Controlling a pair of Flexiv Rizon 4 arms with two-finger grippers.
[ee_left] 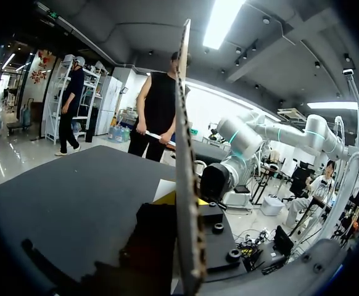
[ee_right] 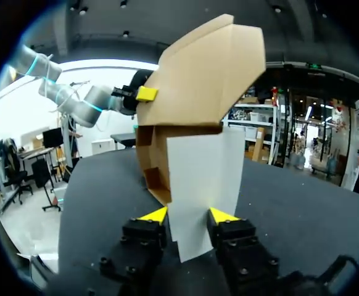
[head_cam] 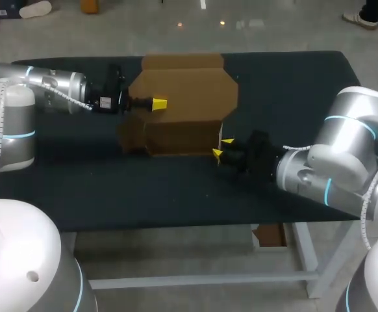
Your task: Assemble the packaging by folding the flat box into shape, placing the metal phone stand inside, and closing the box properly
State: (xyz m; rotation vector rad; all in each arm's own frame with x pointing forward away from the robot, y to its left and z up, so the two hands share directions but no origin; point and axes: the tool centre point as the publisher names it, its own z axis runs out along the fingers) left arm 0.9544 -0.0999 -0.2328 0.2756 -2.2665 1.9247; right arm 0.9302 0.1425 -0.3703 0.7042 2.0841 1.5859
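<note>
Jaws: left jaws clamped the box (head_cam: 179, 133) by its upper flap (head_cam: 189, 88); right jaws stood apart, white flap (ee_right: 201, 185) between them. Box was half-formed; you had stand-loading and closing left.

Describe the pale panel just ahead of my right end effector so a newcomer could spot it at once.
On the dark table stands a half-folded brown cardboard box. At its end facing the right end effector, an upright panel sits under the raised lid. Unlike the brown surfaces around it, this panel looks pale, almost white.
</note>
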